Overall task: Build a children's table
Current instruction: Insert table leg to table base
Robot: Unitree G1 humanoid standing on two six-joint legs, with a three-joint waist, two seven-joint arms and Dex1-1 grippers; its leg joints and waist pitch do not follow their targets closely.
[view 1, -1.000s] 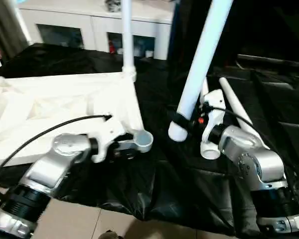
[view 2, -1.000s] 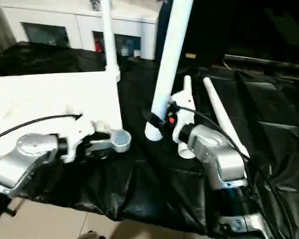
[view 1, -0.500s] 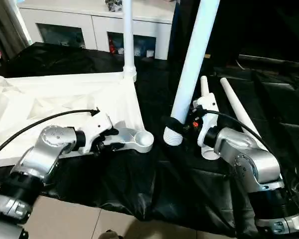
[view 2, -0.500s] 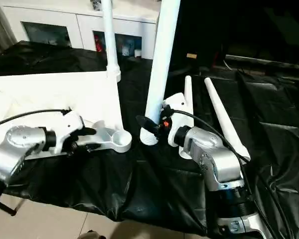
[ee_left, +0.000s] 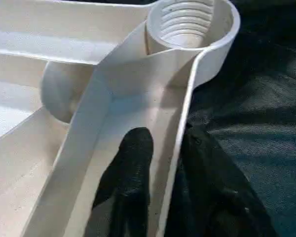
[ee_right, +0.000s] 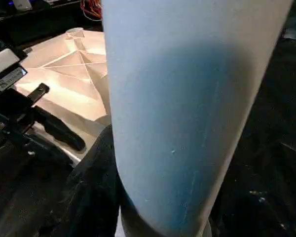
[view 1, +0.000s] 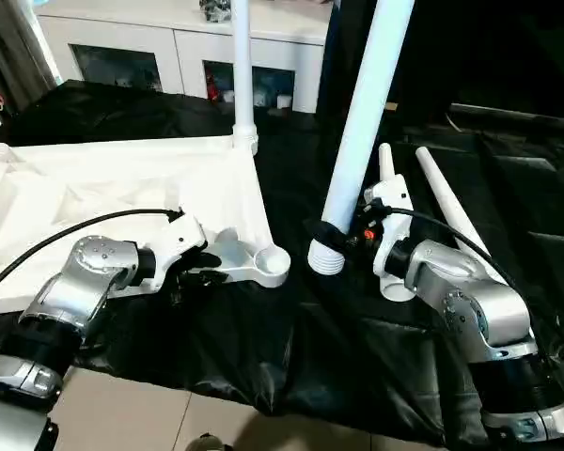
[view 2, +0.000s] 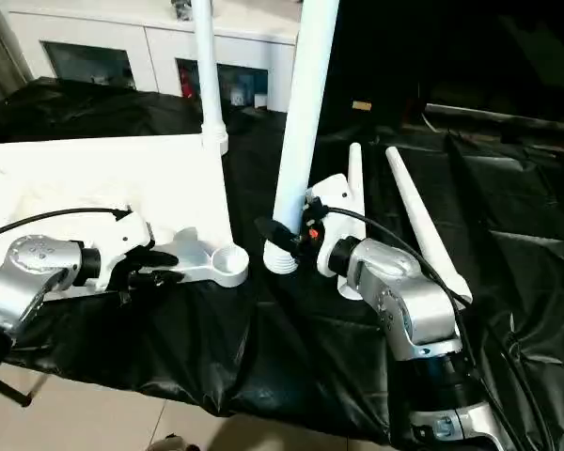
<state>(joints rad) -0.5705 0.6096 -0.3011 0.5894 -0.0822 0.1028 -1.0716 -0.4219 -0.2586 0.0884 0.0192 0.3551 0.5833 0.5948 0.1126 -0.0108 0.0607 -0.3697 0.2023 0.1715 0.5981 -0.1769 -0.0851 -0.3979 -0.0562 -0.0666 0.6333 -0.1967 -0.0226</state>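
The children's table top [view 1: 103,188] lies upside down on black cloth, with one leg [view 1: 242,75] standing in its far corner socket. My left gripper [view 1: 202,266] straddles the near rim just left of the empty threaded corner socket [ee_left: 190,22]. One finger [ee_left: 133,158] lies inside the rim wall and the other presses its outside, so they pinch the wall. My right gripper [view 1: 343,235] is shut on a second leg [view 1: 362,113], held nearly upright. Its ribbed end [view 1: 326,258] sits low over the cloth, just right of that socket. Two more legs [view 1: 446,207] lie on the cloth to the right.
A white cabinet with glass doors [view 1: 169,56] stands behind the table top. Black cloth [view 1: 263,357] covers the work surface, and its front edge drops to a tiled floor [view 1: 150,423]. In the right wrist view my left gripper [ee_right: 54,133] appears at the top's rim.
My left gripper drew back from the corner socket along the rim, and its fingers closed in on the wall. The leg in my right gripper came more upright and lower.
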